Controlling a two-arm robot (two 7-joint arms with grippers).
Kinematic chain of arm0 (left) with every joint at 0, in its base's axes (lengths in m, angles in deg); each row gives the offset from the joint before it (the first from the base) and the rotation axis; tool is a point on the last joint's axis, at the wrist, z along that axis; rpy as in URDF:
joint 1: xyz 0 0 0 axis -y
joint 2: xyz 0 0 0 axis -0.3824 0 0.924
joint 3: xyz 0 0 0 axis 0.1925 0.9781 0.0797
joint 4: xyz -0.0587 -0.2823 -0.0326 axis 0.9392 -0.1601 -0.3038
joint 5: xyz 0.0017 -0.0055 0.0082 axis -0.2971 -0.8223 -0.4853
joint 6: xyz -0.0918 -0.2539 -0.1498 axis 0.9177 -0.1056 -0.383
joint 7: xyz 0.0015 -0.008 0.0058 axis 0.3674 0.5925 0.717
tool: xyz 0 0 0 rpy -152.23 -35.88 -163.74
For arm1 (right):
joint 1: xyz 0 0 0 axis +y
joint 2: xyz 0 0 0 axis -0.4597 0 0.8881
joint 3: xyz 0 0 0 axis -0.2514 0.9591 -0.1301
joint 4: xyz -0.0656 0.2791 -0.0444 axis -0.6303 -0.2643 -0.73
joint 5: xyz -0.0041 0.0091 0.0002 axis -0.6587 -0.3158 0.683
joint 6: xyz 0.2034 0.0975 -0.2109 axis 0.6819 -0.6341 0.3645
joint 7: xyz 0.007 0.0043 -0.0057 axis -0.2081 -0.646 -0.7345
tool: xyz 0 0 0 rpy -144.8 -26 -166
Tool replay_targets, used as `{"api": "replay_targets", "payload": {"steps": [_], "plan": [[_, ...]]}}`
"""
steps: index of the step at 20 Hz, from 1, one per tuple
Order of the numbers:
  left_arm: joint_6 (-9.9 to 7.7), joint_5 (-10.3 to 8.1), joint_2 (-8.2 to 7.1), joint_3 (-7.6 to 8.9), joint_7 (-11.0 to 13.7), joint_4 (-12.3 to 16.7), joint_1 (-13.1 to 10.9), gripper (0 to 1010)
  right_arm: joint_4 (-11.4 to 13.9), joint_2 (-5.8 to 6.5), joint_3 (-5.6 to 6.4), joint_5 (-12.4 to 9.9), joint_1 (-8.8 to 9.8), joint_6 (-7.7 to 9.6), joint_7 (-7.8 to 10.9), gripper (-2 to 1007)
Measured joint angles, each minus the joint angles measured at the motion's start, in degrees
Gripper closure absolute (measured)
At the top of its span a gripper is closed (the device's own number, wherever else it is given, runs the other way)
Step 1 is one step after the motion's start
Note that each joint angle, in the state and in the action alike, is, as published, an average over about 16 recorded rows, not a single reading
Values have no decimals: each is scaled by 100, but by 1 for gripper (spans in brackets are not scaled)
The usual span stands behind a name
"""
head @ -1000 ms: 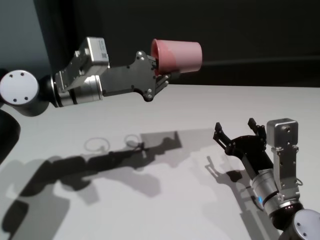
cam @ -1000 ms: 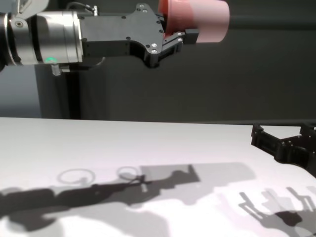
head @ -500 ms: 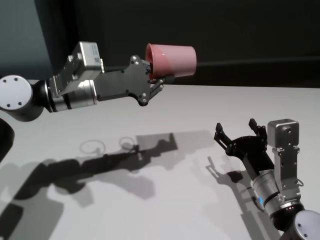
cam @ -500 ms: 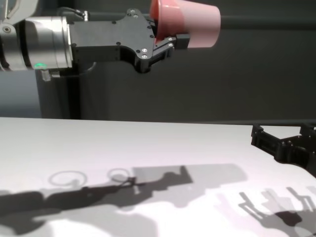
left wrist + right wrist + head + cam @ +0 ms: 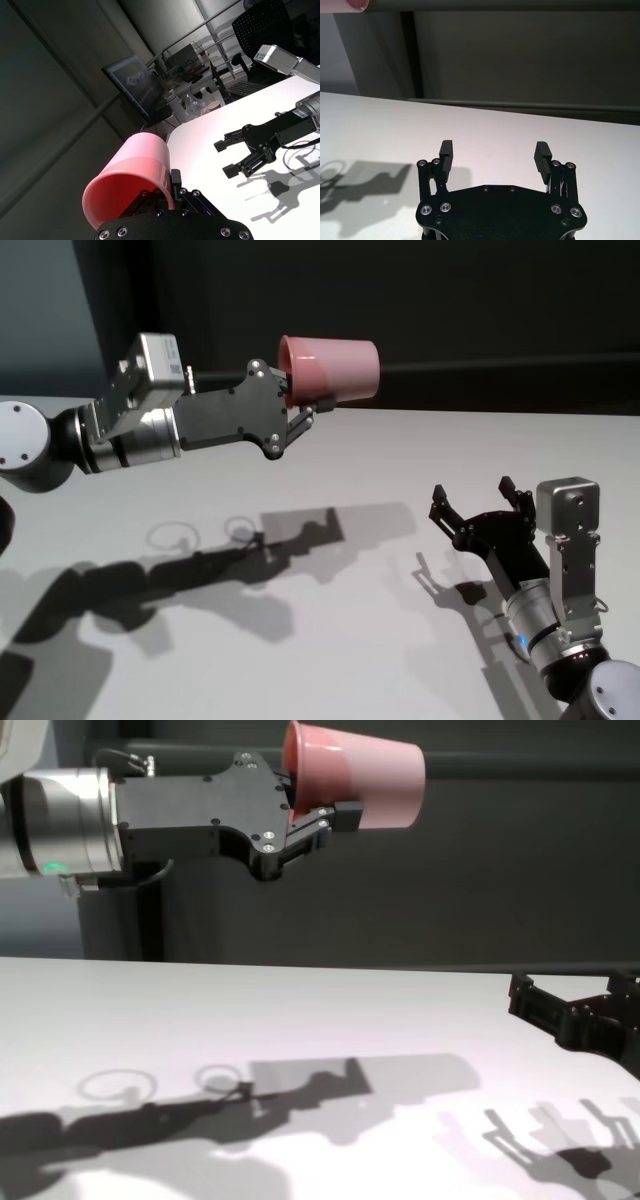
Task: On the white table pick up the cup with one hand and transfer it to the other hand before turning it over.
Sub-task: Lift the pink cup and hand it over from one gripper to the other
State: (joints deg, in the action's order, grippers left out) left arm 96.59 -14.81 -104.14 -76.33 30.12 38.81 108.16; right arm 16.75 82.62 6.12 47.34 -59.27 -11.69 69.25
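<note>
in the upper left of the head view we see our left gripper closed on the rim of the cup, which lies on its side high above the white table, base toward the right of the frame. in the lower right our right gripper waits with fingers spread, near the table.

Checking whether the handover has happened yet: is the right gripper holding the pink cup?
No. The right gripper hangs open and empty above the white table, while the left gripper holds the pink cup high.
</note>
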Motion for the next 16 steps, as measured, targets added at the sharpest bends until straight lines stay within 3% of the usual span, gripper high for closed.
{"api": "replay_targets", "payload": {"steps": [16], "plan": [[-107,-39,-26,34,-35,56,-61,972,-38,-33,3,-2,-35,2,42,5]]}}
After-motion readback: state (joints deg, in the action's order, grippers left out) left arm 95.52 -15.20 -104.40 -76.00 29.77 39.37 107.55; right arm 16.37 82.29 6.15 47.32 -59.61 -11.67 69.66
